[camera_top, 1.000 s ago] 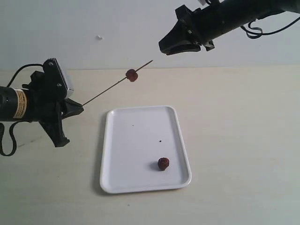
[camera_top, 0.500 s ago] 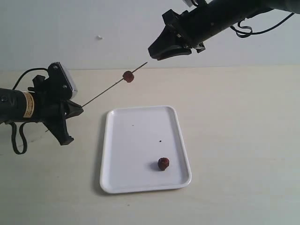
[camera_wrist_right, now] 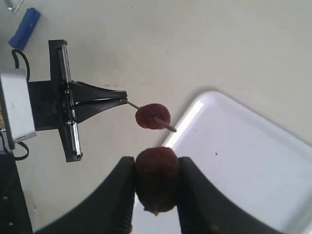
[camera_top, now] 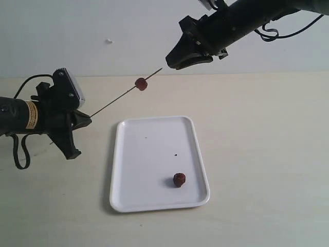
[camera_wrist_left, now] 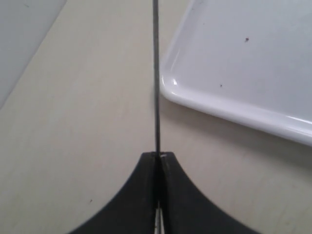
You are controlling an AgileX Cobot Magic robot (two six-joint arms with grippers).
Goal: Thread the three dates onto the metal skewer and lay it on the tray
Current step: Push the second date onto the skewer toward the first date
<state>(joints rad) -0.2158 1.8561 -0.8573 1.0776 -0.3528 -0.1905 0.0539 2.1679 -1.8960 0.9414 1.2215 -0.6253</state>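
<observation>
Grey metal first: found the metal skewer (camera_top: 123, 95) pinched at its lower end between the pressed-together jaws of the left gripper (camera_top: 85, 121), above the worktop (camera_top: 257, 154) near its left edge. Saw it slant up toward the far edge, clear of the surface along its whole length, crossing just outside the far-left corner of the tray (camera_top: 154, 149). In the left wrist view, watched the rod leave the black fingertips (camera_wrist_left: 141, 185) and pass beside the tray's rounded rim without touching it.

Counted one threaded date (camera_top: 141, 84) on the rod, a short way below the free tip, with bare metal on both sides. Noted the right gripper (camera_top: 172, 59) in the air just beyond that tip, jaws part-spread and clamped on a second, held date (camera_wrist_right: 157, 178) that filled the gap between both fingers (camera_wrist_right: 124, 195). Made out a small gap between the skewer's point and the held fruit.

Spotted the loose date (camera_top: 179, 179) lying on the tray floor toward its near-right corner, short of the rim. Found the tray flat on the worktop, long sides running near to far. Saw a wide stretch of worktop right of the tray and a narrower strip between its left rim and the left gripper.
</observation>
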